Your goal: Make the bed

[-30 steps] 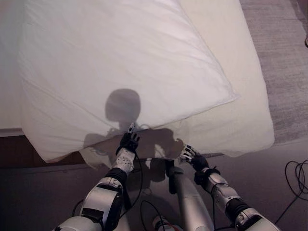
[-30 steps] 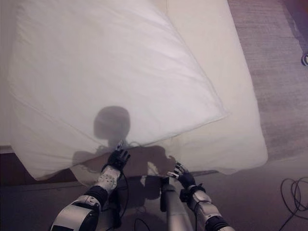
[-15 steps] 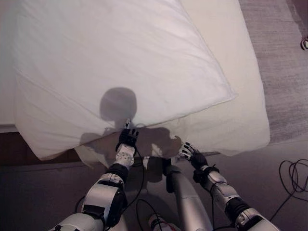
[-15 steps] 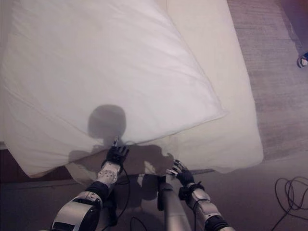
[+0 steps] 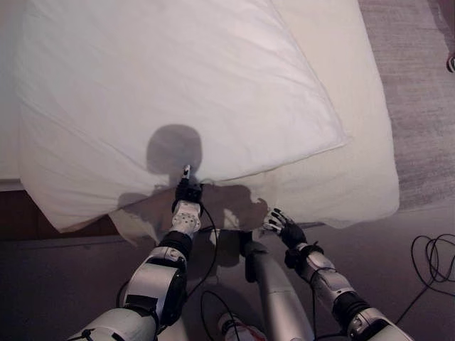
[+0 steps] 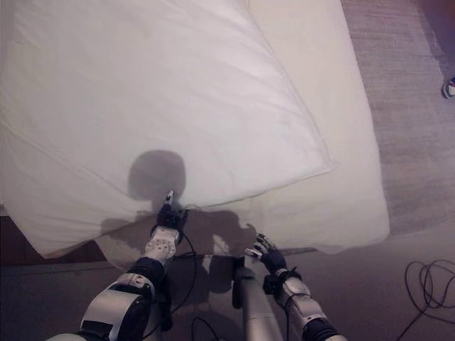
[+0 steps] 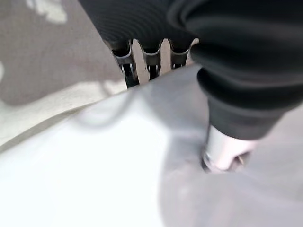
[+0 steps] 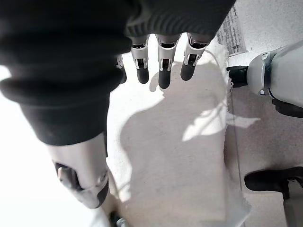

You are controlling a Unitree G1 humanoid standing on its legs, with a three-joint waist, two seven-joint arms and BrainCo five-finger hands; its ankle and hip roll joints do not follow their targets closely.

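Observation:
A white duvet (image 5: 170, 85) lies askew over a bed with a cream sheet (image 5: 355, 163). Its near edge hangs over the foot of the bed on my left. My left hand (image 5: 187, 193) is at that near edge. In the left wrist view its fingers (image 7: 128, 66) run under the duvet (image 7: 94, 179) and the thumb (image 7: 225, 151) is over the cloth, the hand still open and only starting to close. My right hand (image 5: 281, 226) hovers open at the foot of the mattress, fingers (image 8: 163, 66) straight over the cream sheet (image 8: 180, 165), holding nothing.
Grey carpet (image 5: 419, 85) runs along the bed's right side. The dark wooden bed frame (image 5: 14, 213) shows under the duvet at the left. Dark floor (image 5: 57, 284) lies at the foot of the bed. A shoe (image 6: 449, 87) sits at the far right.
My left hand has reached forward from the sheet's edge up to the duvet's near edge and slid under it. The right hand has barely moved.

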